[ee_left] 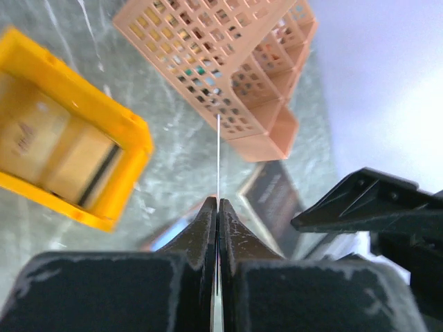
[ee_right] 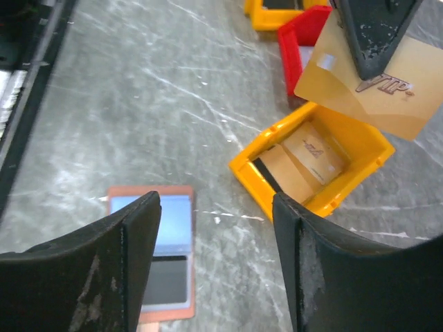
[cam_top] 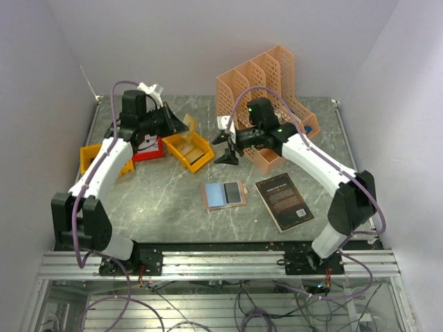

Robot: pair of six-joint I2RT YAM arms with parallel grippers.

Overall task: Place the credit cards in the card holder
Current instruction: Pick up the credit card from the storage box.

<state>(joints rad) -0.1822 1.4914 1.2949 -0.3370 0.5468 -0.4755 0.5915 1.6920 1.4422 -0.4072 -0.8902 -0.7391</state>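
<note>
The card holder [cam_top: 224,195] lies open on the table, salmon-pink rim up, with one pale blue and one dark grey inner face [ee_right: 159,256]. My left gripper [cam_top: 180,124] hangs above the yellow bin [cam_top: 188,151], shut on a gold credit card [ee_right: 370,83]. In the left wrist view that card [ee_left: 219,155] shows edge-on between the closed jaws [ee_left: 219,202]. More tan credit cards [ee_right: 311,155] lie inside the yellow bin [ee_right: 360,149]. My right gripper [cam_top: 223,146] is open with nothing between its fingers [ee_right: 216,207], just right of the held card and above the table behind the holder.
A black book [cam_top: 284,200] lies right of the holder. A peach lattice organizer [cam_top: 266,97] stands at the back right. A red bin [cam_top: 149,149] and a second yellow bin [cam_top: 97,159] sit to the left. The right gripper's finger [ee_left: 367,200] is close beside my left jaws.
</note>
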